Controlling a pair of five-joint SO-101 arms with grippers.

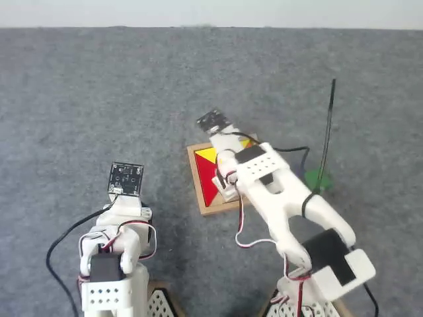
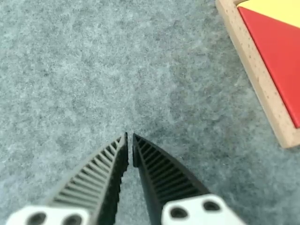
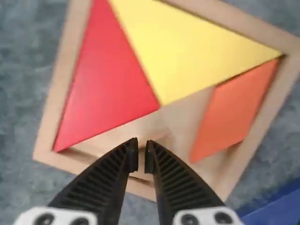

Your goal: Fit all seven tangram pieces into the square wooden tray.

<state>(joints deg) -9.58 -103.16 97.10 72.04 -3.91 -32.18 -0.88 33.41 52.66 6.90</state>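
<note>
Right end effector point(image 3: 140, 144) clenched over tray point(image 3: 50, 117); orange parallelogram point(image 3: 234, 108) seemingly lengthwise along rim

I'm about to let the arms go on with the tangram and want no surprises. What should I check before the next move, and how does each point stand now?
1. Right gripper free to pick: ok, shut with nothing in it, over the tray.
2. Left gripper out of the way: ok, shut over the carpet, beside the tray.
3. Placed pieces lie flat: ok for the red triangle, yellow triangle and orange parallelogram.
4. All seven pieces in: not ok. Three are in, and a green piece lies on the carpet outside.
5. Where the other pieces are: cannot tell.
</note>
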